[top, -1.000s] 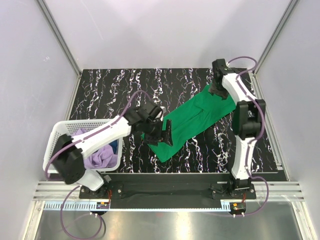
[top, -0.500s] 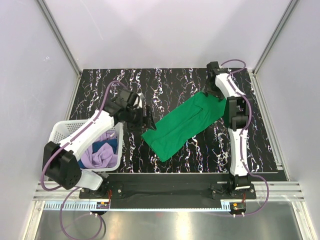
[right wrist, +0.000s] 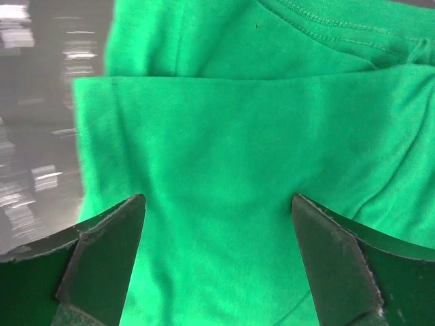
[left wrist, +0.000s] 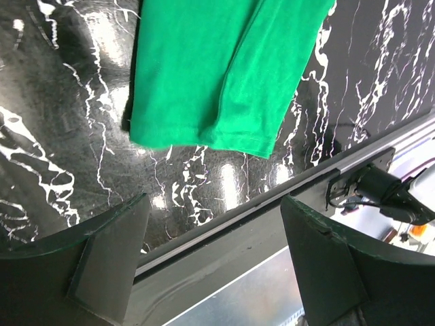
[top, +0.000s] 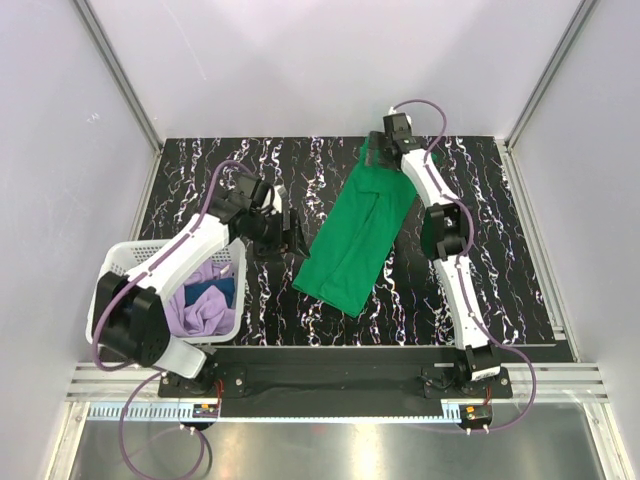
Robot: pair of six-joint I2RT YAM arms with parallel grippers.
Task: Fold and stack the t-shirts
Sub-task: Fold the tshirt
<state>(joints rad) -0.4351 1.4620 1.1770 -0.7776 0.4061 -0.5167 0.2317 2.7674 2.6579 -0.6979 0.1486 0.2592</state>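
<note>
The bright green t-shirt lies folded into a long strip, slanting from the far middle of the table toward the near edge. My right gripper hovers over its far end, open. In the right wrist view the green cloth fills the space under the gripper, and nothing is pinched. My left gripper stands open just left of the strip, holding nothing. In its wrist view the gripper sits short of the shirt's hem. A lilac t-shirt and a dark blue t-shirt lie crumpled in the basket.
The white lattice basket stands at the near left corner under the left arm. The table is black marble-patterned. A metal rail runs along the table's near edge. White walls close in on three sides.
My right gripper swung left along the far edge, turning the green strip steeper, and its jaws widened. My left gripper drew back left, off the shirt's near end.
</note>
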